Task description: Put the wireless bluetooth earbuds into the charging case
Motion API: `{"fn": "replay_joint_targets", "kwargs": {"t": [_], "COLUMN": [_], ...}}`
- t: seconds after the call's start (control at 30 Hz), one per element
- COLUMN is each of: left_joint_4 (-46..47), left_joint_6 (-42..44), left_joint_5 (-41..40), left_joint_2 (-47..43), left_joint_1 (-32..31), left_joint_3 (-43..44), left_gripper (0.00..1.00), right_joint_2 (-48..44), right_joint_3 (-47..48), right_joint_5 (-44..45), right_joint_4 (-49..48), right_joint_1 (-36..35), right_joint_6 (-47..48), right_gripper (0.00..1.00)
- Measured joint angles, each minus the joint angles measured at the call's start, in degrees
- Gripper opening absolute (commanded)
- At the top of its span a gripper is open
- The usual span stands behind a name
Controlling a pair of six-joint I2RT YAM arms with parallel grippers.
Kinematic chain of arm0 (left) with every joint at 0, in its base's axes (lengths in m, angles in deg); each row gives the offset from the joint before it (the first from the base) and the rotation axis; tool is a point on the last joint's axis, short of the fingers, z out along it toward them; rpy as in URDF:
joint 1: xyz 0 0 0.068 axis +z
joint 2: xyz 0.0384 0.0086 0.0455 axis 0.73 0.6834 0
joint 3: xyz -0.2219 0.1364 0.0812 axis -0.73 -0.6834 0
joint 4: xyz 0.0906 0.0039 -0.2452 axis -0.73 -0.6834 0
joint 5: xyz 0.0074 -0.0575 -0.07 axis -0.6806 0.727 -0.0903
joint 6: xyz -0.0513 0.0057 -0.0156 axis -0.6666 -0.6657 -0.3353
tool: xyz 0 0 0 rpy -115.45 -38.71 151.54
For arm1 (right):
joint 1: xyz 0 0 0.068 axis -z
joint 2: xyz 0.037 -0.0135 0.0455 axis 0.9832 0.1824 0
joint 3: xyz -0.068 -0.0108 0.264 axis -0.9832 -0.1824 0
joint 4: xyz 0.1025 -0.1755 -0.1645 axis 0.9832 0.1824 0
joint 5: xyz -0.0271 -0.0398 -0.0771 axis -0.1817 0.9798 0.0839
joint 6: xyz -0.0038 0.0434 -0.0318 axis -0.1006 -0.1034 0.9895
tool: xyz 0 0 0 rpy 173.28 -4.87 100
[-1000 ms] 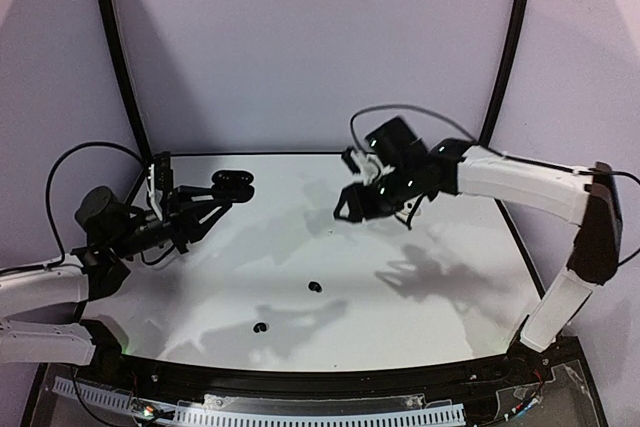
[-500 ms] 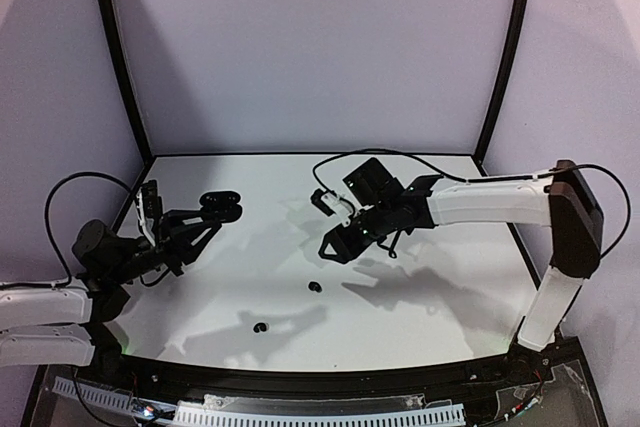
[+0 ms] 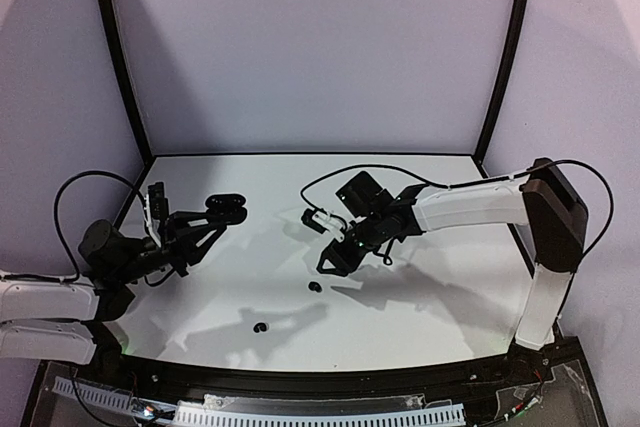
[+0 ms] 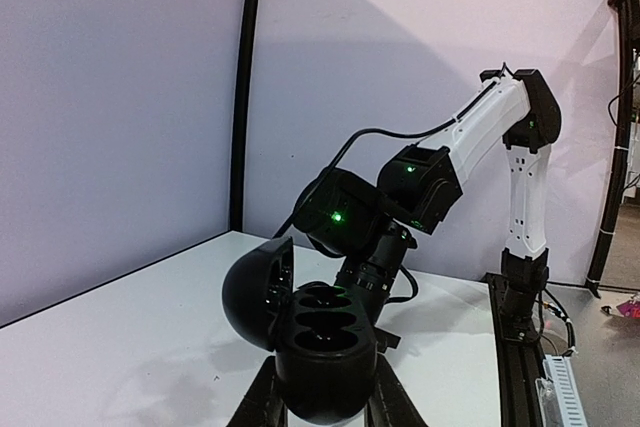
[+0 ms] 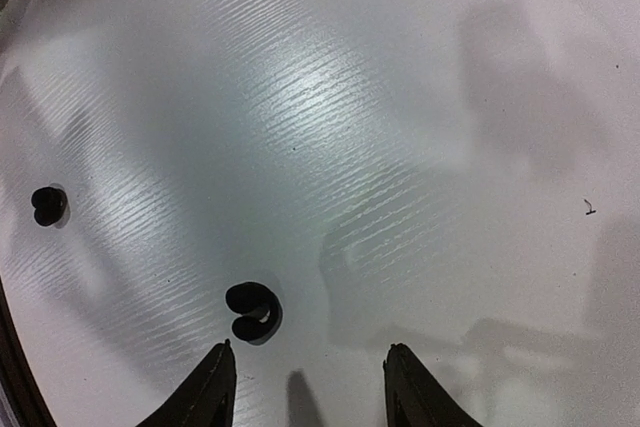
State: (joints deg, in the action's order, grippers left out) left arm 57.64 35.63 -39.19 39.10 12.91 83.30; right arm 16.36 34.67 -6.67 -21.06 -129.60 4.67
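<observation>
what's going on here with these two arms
The left gripper is clamped on a black charging case with its lid open. The right gripper, open, hovers close above one black earbud lying on the white table. A second black earbud lies farther off on the table. Neither earbud is in the case yet.

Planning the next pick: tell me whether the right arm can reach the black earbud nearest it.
Probably yes. The right gripper hovers open, short of that earbud, with only bare table between. The earbud lies off-centre of the jaws, so a small sideways shift seems needed.
</observation>
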Motion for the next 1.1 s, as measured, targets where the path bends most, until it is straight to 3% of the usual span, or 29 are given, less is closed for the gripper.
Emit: {"fn": "replay_joint_targets", "kwargs": {"t": [0.27, 0.8, 1.1], "left_joint_4": [0.0, 0.4, 0.5], "left_joint_6": [0.4, 0.5, 0.7], "left_joint_5": [0.0, 0.1, 0.8], "left_joint_2": [0.1, -0.6, -0.7], "left_joint_1": [0.0, 0.1, 0.1], "left_joint_3": [-0.2, -0.6, -0.6], "left_gripper": [0.01, 0.01, 0.01], "right_joint_2": [5.2, 6.8, 6.8], "right_joint_3": [1.1, -0.4, -0.6], "right_joint_5": [-0.7, 0.2, 0.2], "right_joint_4": [-2.3, -5.1, -6.5], "right_joint_1": [0.0, -1.4, -3.2], "right_joint_6": [-0.2, -0.3, -1.6], "right_gripper": [0.43, 0.42, 0.31]}}
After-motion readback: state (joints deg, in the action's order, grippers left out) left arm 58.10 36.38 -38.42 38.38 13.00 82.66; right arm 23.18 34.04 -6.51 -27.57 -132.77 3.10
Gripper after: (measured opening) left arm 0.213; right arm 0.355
